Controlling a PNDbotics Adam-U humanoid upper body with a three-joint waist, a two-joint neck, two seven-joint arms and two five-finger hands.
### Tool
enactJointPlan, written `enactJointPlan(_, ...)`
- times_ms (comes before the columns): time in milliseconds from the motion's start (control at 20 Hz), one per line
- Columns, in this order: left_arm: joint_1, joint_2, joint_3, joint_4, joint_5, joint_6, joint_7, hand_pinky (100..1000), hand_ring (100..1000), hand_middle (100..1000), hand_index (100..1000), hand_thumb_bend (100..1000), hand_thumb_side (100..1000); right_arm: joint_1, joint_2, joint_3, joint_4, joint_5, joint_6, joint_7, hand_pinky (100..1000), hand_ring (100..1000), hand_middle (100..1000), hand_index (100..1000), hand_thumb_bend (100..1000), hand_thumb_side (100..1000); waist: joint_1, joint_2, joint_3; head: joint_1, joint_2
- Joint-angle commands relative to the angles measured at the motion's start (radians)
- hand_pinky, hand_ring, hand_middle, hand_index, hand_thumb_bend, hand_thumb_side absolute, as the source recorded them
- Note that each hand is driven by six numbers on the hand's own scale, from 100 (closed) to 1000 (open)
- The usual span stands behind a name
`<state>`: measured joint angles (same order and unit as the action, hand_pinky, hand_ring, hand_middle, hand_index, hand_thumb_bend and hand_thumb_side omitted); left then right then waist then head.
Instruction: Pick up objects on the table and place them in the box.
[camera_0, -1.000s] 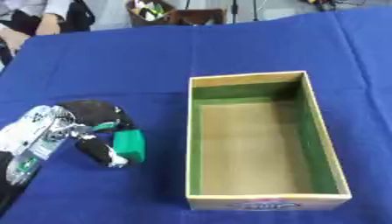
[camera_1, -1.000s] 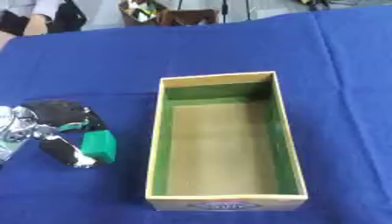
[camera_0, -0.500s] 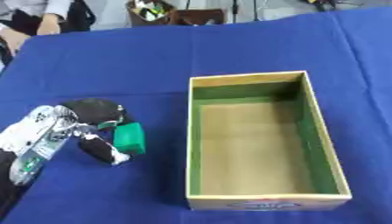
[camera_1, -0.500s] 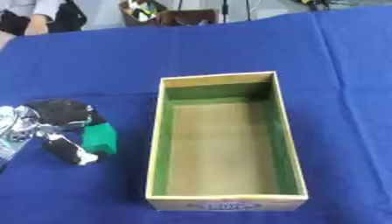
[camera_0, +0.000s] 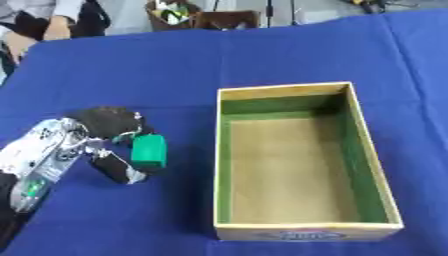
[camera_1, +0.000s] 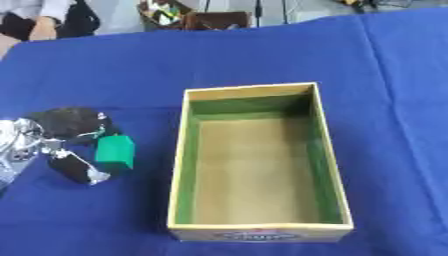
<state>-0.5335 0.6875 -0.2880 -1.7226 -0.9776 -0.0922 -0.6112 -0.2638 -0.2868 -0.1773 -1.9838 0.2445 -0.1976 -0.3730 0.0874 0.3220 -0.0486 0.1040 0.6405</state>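
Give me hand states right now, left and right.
Left hand: shut on the green block, left of the box.
Right hand: not in view.

Left hand (camera_1: 66, 135) curled round a green block (camera_1: 115, 151), left of the empty open wooden box (camera_1: 181, 165) on blue cloth (camera_1: 262, 50).
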Motion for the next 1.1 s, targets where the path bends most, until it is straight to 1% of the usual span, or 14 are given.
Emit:
enactJointPlan(50, -0.027, 0.047, 0.038, -0.067, -0.042, 0.008, 0.016, 114, 411, 398, 494, 100, 320, -0.005, -0.009, -0.001, -0.016, -0.004, 0.0, 0.001, 736, 842, 628, 775, 100, 770, -0.002, -0.022, 0.002, -0.002, -0.013)
enactJointPlan(200, -0.044, 0.052, 0.046, -0.126, -0.065, 0.004, 0.018, 106, 405, 393, 484, 100, 309, -0.005, -0.01, 0.0, -0.016, -0.004, -0.001, 0.001, 736, 842, 628, 775, 100, 770, -0.002, -0.022, 0.002, -0.003, -0.014)
enactJointPlan(350, -0.049, 0.054, 0.048, -0.155, -0.067, 0.004, 0.009, 106, 405, 393, 484, 100, 309, -0.004, -0.01, 0.0, -0.016, -0.004, -0.001, 0.001, 736, 842, 628, 775, 100, 770, -0.001, -0.022, 0.002, -0.003, -0.014)
enactJointPlan(400, -0.05, 0.054, 0.049, -0.159, -0.067, 0.005, 0.007, 100, 362, 355, 416, 100, 316, -0.004, -0.01, 0.0, -0.016, -0.004, -0.001, 0.001, 736, 842, 628, 775, 100, 768, -0.001, -0.022, 0.002, -0.003, -0.014)
enactJointPlan(450, -0.059, 0.045, 0.051, -0.17, -0.061, 0.0, 0.011, 100, 359, 352, 412, 100, 317, -0.003, -0.008, 0.003, -0.016, -0.006, -0.001, 0.004, 736, 841, 628, 775, 100, 768, -0.002, -0.028, -0.005, 0.01, -0.007)
enactJointPlan(600, -0.119, -0.014, 0.043, -0.229, -0.051, -0.028, 0.041, 100, 350, 346, 394, 100, 313, 0.0, -0.009, 0.003, -0.016, -0.007, -0.002, 0.005, 735, 840, 628, 775, 100, 776, -0.001, -0.034, -0.005, 0.019, -0.001)
enactJointPlan(700, -0.167, -0.057, 0.025, -0.242, -0.051, -0.032, 0.035, 100, 344, 340, 381, 100, 308, 0.0, -0.011, 0.0, -0.016, -0.006, -0.003, 0.002, 735, 840, 628, 775, 100, 769, 0.0, -0.035, -0.003, 0.02, -0.001)
enactJointPlan(800, -0.216, -0.099, 0.008, -0.226, -0.038, -0.033, 0.022, 100, 336, 333, 365, 100, 298, 0.0, -0.011, -0.002, -0.016, -0.006, -0.003, -0.003, 735, 840, 628, 775, 100, 769, 0.001, -0.036, -0.002, 0.021, 0.0)
enactJointPlan(900, -0.264, -0.141, -0.006, -0.197, -0.018, -0.032, 0.014, 100, 323, 323, 352, 100, 261, -0.001, -0.011, -0.002, -0.016, -0.006, -0.003, -0.004, 736, 841, 628, 775, 100, 768, 0.002, -0.035, -0.003, 0.023, 0.0)
enactJointPlan(1000, -0.311, -0.188, -0.016, -0.154, 0.008, -0.02, 0.005, 100, 308, 310, 339, 100, 256, -0.003, -0.01, -0.003, -0.016, -0.006, -0.004, -0.006, 736, 840, 628, 775, 100, 765, 0.002, -0.033, -0.003, 0.022, 0.0)
enactJointPlan(1100, -0.338, -0.235, -0.021, -0.108, 0.037, -0.006, -0.004, 100, 300, 303, 331, 100, 256, -0.004, -0.01, -0.005, -0.016, -0.006, -0.004, -0.009, 736, 840, 628, 775, 100, 763, 0.003, -0.031, -0.003, 0.02, 0.001)
